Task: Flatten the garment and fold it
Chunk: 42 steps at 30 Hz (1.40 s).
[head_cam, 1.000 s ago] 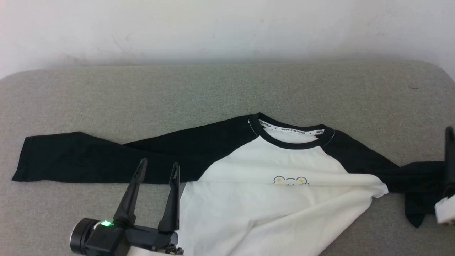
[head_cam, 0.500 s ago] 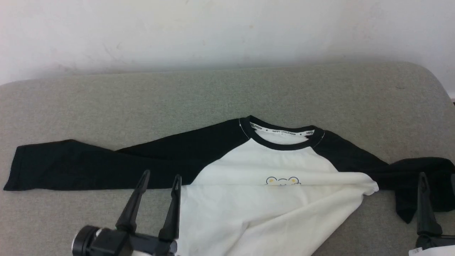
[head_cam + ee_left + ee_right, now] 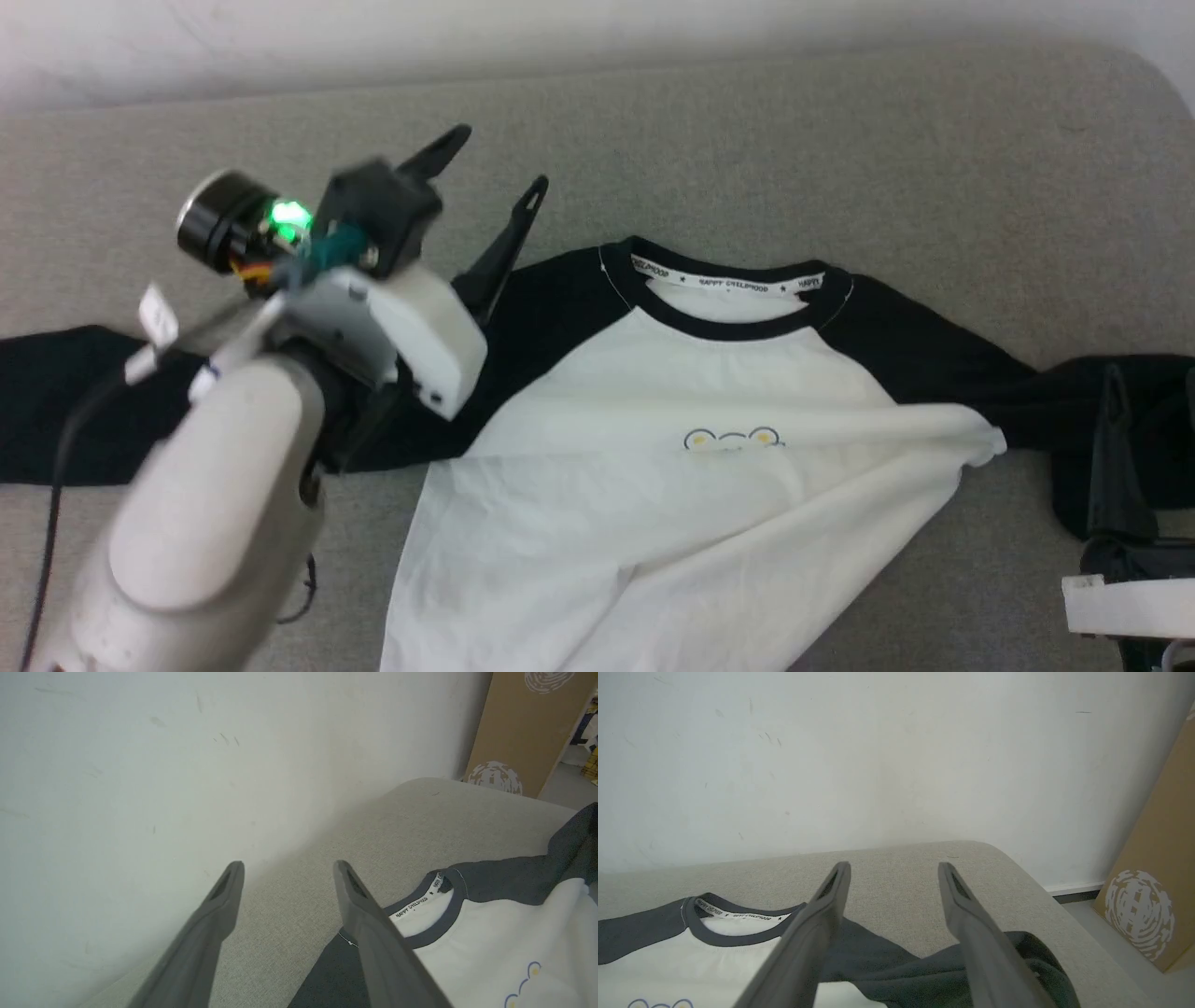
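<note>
Behind the garment (image 3: pixel 653 504), bare grey cushion (image 3: pixel 840 159) reaches the wall (image 3: pixel 560 28).

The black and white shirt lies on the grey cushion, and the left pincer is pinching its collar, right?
Not quite. The left pincer is open, pinching nothing; the collar lies untouched, as the left wrist view shows. The shirt does lie on the grey cushion.

You have the T-shirt (image 3: pixel 653 504) lying across the frame's middle on the cushion (image 3: pixel 840 140), its collar (image 3: pixel 728 317) toward the top and the wall (image 3: pixel 560 28) behind. The left gripper (image 3: pixel 493 168) hangs at upper left, just left of the collar. The right gripper (image 3: pixel 1150 387) sits at the right edge, over the bunched sleeve (image 3: pixel 1036 411).
</note>
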Motion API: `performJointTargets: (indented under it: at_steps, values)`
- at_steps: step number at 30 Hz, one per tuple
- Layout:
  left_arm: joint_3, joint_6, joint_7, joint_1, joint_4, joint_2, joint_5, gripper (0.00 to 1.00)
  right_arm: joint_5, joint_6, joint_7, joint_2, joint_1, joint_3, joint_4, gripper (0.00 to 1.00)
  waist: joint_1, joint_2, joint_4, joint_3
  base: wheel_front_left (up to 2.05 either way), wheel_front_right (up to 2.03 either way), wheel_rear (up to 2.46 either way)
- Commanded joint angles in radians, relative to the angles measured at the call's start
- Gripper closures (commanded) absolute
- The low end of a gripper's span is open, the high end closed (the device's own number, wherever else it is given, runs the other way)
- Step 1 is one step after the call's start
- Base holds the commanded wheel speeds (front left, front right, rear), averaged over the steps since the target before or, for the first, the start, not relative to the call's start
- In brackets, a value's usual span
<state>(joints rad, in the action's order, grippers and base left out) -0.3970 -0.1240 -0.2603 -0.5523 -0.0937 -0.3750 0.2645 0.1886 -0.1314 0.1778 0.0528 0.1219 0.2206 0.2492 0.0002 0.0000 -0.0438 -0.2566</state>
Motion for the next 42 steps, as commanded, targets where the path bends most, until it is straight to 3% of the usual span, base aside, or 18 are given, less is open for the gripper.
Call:
performJointTargets:
  at_steps: [1, 9, 16, 24, 25, 26, 33, 38, 42]
  values:
    - [-0.055, -0.006, -0.065, -0.084, 0.035, -0.041, 0.060, 0.00, 0.010, 0.001, 0.010, -0.003, -0.025, -0.007, -0.008, 0.00, -0.0002, 0.0000, -0.048, -0.107, 0.00, 0.00, 0.00]
    - [-0.281, -0.007, -0.353, -0.317, 0.199, -0.173, 0.310, 0.00, 0.014, 0.001, 0.029, -0.003, -0.074, -0.031, -0.032, 0.00, -0.0002, 0.0000, -0.094, -0.183, 0.00, 0.00, 0.00]
    - [-0.346, -0.007, -0.491, -0.363, 0.248, -0.221, 0.456, 0.00, 0.017, 0.001, 0.035, -0.003, -0.090, -0.035, -0.041, 0.00, -0.0002, 0.0000, -0.117, -0.218, 0.00, 0.00, 0.00]
    - [-0.398, -0.007, -0.590, -0.325, 0.298, -0.255, 0.528, 0.00, 0.019, 0.001, 0.040, -0.003, -0.104, -0.041, -0.048, 0.00, -0.0002, 0.0000, -0.130, -0.239, 0.00, 0.00, 0.00]
    - [-0.402, -0.007, -0.595, -0.318, 0.301, -0.257, 0.531, 0.27, 0.013, 0.001, 0.037, -0.003, -0.107, -0.046, -0.046, 0.00, -0.0002, 0.0000, -0.129, -0.239, 0.00, 0.00, 0.00]
    - [-0.402, -0.006, -0.594, -0.311, 0.305, -0.258, 0.535, 1.00, 0.004, 0.001, 0.033, -0.003, -0.114, -0.052, -0.041, 0.00, -0.0002, 0.0000, -0.127, -0.238, 0.00, 0.00, 0.00]
    - [-0.374, 0.004, -0.490, -0.271, 0.320, -0.236, 0.554, 1.00, -0.057, 0.001, -0.048, 0.005, -0.229, -0.088, 0.030, 0.00, -0.0002, 0.0000, -0.095, -0.186, 0.00, 0.00, 0.00]
    - [-0.357, 0.003, -0.407, -0.233, 0.318, -0.220, 0.575, 1.00, -0.021, 0.001, -0.220, 0.152, -0.390, -0.132, 0.081, 0.00, -0.0002, 0.0000, -0.069, -0.132, 0.00, 0.00, 0.00]
    - [-0.355, 0.000, -0.370, -0.204, 0.282, -0.230, 0.587, 1.00, 0.081, 0.001, -0.418, 0.258, -0.512, -0.166, 0.061, 0.00, -0.0002, 0.0000, -0.044, -0.103, 0.00, 0.00, 0.00]
